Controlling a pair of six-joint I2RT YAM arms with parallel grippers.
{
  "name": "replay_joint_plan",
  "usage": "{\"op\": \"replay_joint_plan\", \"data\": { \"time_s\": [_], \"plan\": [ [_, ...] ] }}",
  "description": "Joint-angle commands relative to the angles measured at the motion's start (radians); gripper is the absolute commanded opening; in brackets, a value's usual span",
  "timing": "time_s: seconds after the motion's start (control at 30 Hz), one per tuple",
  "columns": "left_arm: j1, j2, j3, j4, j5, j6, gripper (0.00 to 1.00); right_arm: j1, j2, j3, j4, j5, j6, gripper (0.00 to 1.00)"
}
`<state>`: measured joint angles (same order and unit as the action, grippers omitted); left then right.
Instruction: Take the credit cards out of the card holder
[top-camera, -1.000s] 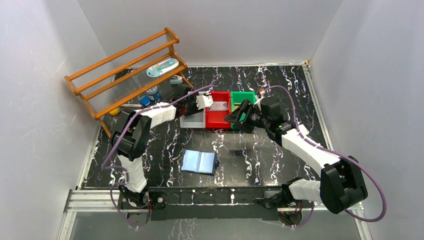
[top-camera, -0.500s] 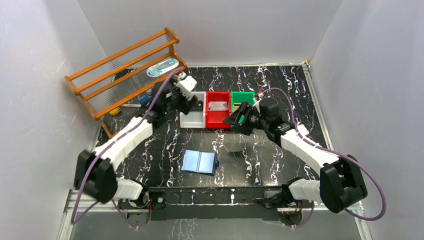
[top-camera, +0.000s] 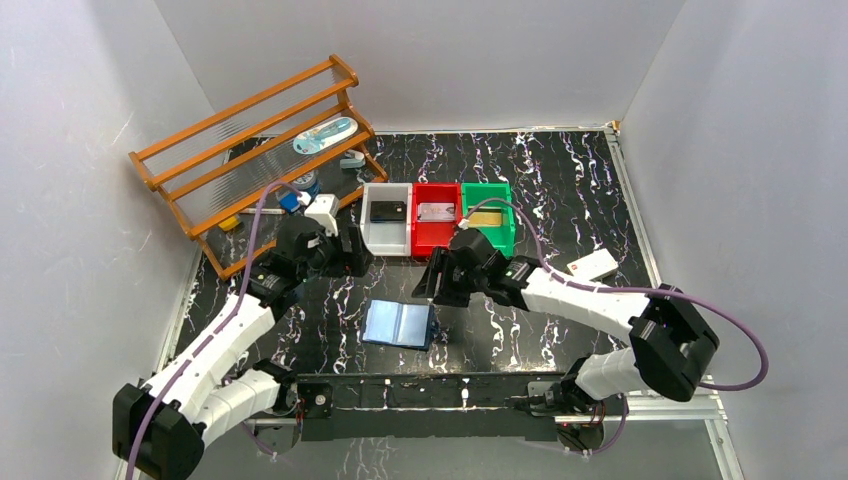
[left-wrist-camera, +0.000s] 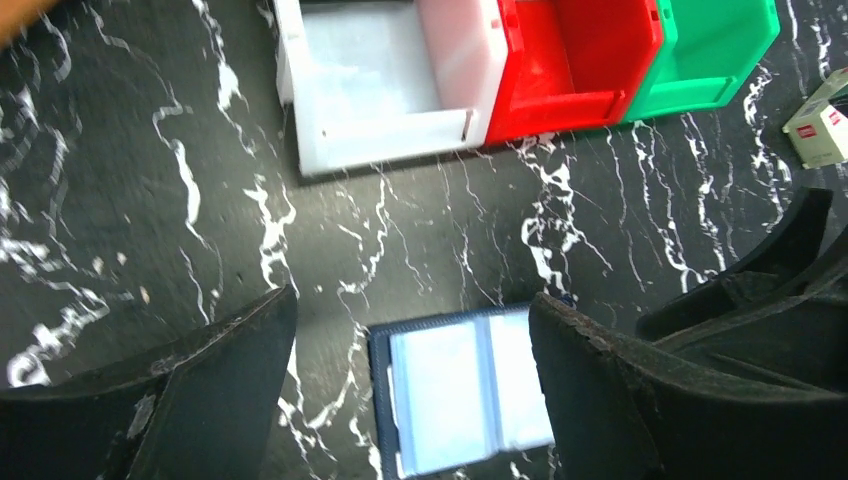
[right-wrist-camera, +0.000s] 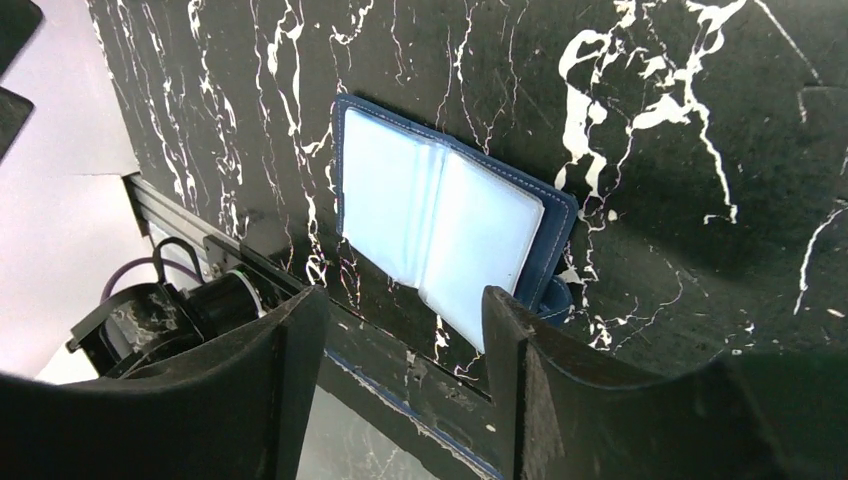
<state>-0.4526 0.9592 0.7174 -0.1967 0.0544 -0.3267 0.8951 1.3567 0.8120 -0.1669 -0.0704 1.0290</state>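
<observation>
Black surface (top-camera: 560, 180) with white marble veins filled the floor of a white-walled booth, and the card holder (top-camera: 399, 324) lay on it near the front edge, between the two arm bases. It was opened flat like a small book. The inside showed two light blue panels on either side of a middle fold, and a thin dark navy border ran around them. In the right wrist view the card holder (right-wrist-camera: 440, 225) had pale stitching along the border and a small navy tab at one corner. The panels looked smooth and a little shiny.

Behind it, three bins stood touching in a row. A black card (top-camera: 388, 211) lay in the white bin (top-camera: 385, 243), a silvery-grey card (top-camera: 437, 212) in the red bin (top-camera: 437, 245), and a gold card (top-camera: 487, 218) in the green bin (top-camera: 487, 187). A white block (top-camera: 592, 265) with a red mark lay apart on the right, and a wooden rack (top-camera: 250, 140) leaned at the far left.

The left fingers (left-wrist-camera: 200, 390) stood wide apart and held nothing; they hung above the surface between the white bin and the card holder (left-wrist-camera: 460, 395), which showed in the gap between them. The right fingers (right-wrist-camera: 560, 380) were also apart and empty, hanging over the surface just beside the far right corner of the card holder, not touching it.
</observation>
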Motion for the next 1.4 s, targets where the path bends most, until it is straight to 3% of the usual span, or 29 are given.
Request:
{"op": "replay_joint_plan", "data": {
  "time_s": [0.0, 0.23, 0.77, 0.9, 1.07, 1.37],
  "plan": [
    [0.006, -0.067, -0.026, -0.095, 0.042, -0.174, 0.84, 0.05, 0.011, 0.027, 0.006, 0.075, 0.026, 0.65],
    [0.006, -0.059, -0.051, -0.095, 0.129, -0.231, 0.82, 0.128, 0.078, 0.08, -0.095, 0.148, 0.067, 0.67],
    [0.006, 0.038, -0.094, -0.066, 0.301, -0.294, 0.63, 0.137, 0.168, 0.094, -0.092, 0.071, 0.039, 0.59],
    [0.007, 0.08, -0.106, -0.076, 0.34, -0.298, 0.63, 0.136, 0.205, 0.117, -0.142, 0.086, 0.038, 0.59],
    [0.006, 0.118, -0.129, -0.059, 0.423, -0.281, 0.63, 0.135, 0.209, 0.084, -0.083, 0.068, 0.048, 0.58],
    [0.002, 0.177, -0.19, -0.033, 0.405, -0.314, 0.63, 0.119, 0.231, 0.074, -0.03, 0.033, 0.06, 0.54]
  ]
}}
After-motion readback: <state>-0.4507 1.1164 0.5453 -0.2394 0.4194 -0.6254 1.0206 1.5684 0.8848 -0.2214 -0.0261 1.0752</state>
